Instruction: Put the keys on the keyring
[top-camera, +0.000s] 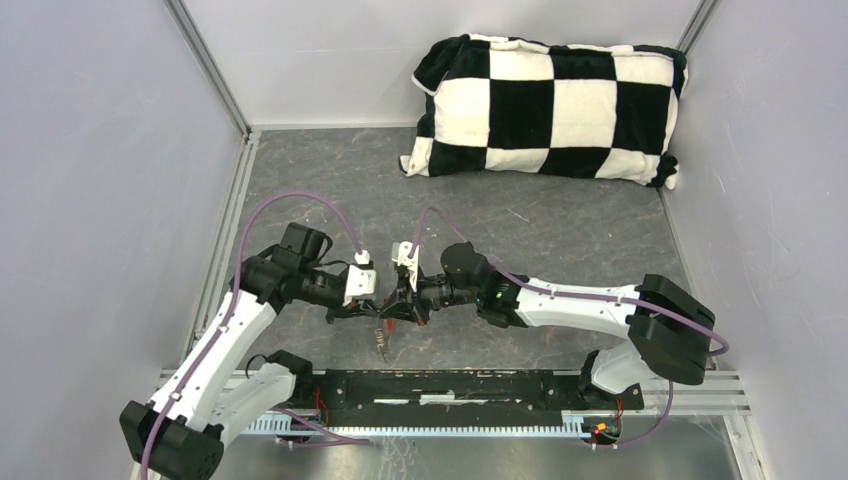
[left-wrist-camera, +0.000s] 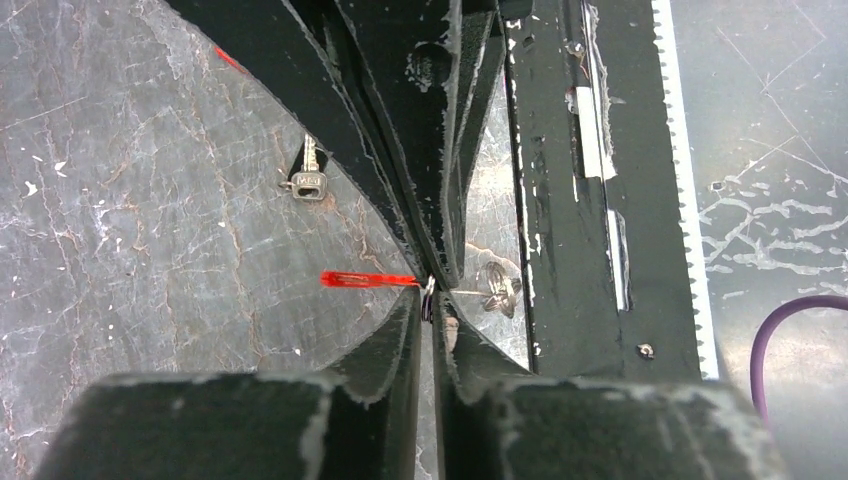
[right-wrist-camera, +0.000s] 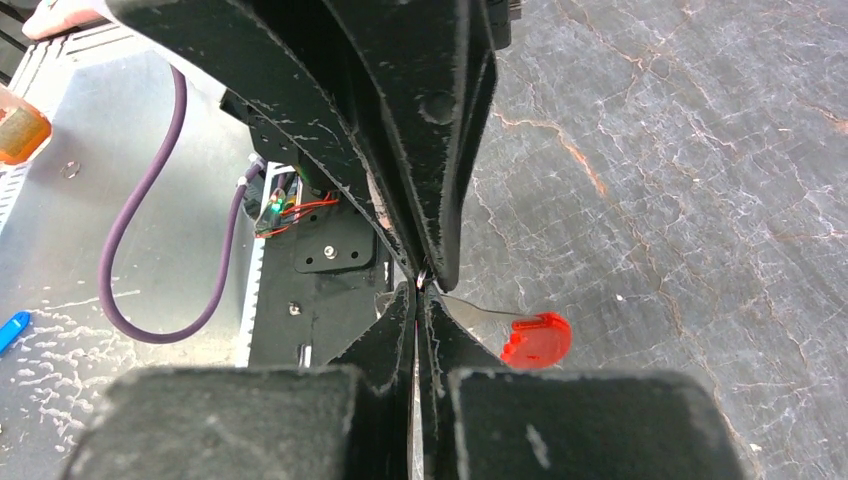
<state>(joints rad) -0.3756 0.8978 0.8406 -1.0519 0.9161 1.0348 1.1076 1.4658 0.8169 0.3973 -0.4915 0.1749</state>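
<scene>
1. The keyring (left-wrist-camera: 428, 292) is held in the air where the two sets of jaws meet tip to tip. Its red fob (right-wrist-camera: 535, 340) juts out sideways just beside the tips.
2. The right gripper (right-wrist-camera: 420, 292) has its jaws pressed together on the keyring's thin metal.
3. The left gripper (left-wrist-camera: 431, 305) has its jaws almost closed, pinching a ring.
4. Both arms are bent low, with forearms reaching inward above the table (top-camera: 560, 230).
5. A dark-headed key (left-wrist-camera: 308, 182) lies flat on the table beyond the left jaws, apart from them.
</scene>
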